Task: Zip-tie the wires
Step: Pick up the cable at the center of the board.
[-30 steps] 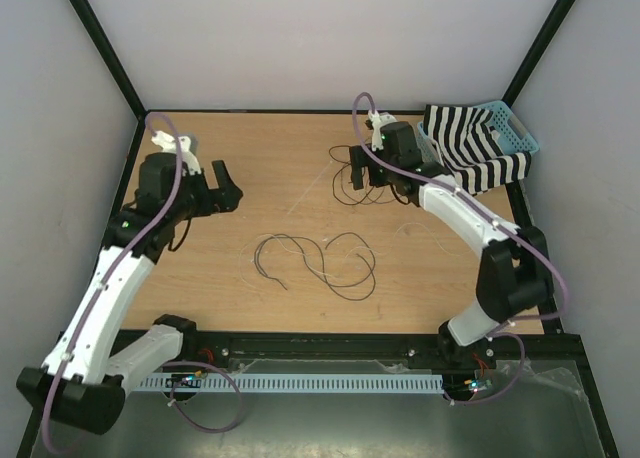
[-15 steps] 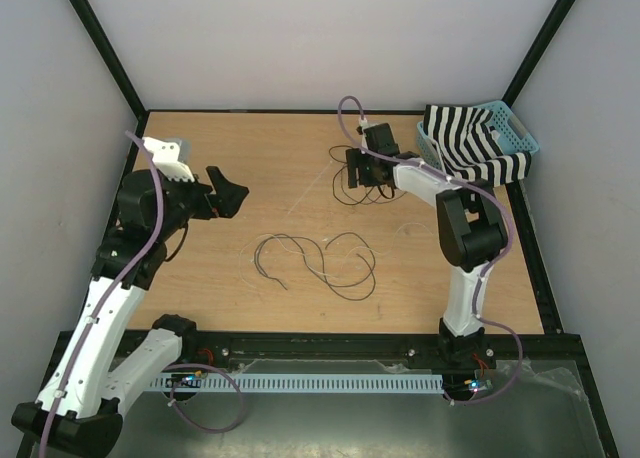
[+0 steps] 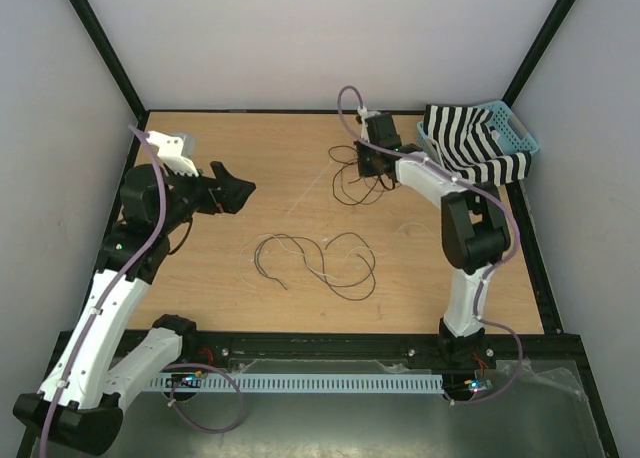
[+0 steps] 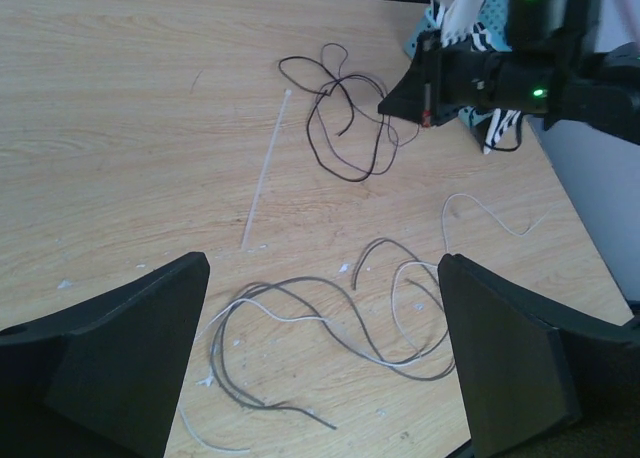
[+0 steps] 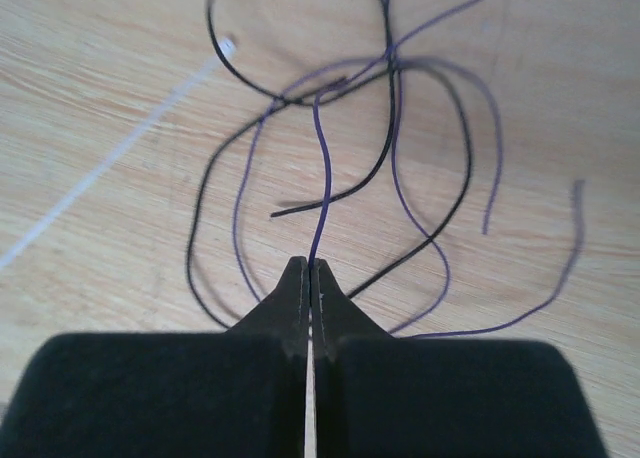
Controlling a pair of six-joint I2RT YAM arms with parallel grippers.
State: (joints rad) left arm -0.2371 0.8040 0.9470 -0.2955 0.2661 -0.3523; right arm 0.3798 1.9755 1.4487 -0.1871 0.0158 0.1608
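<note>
One clump of thin dark and purple wires (image 3: pixel 355 183) lies at the far middle of the table, and a second loose tangle (image 3: pixel 320 263) lies in the centre. My right gripper (image 5: pixel 309 266) is down at the far clump, shut on a purple strand (image 5: pixel 322 178) that runs out from between its tips. The whitish zip tie (image 4: pixel 266 173) lies flat and straight just left of that clump, touching nothing. My left gripper (image 4: pixel 322 263) hangs open and empty above the table's left side, with the central tangle (image 4: pixel 330 318) showing between its fingers.
A teal basket (image 3: pixel 520 130) holding a black-and-white striped cloth (image 3: pixel 470 153) stands at the far right corner, close behind the right arm. A short pale strand (image 4: pixel 490 213) lies apart on the right. Black frame posts border the table.
My right gripper has closed on the purple strand, and its arm has folded in closer to the far clump. The left gripper has drifted slightly right, still open.
</note>
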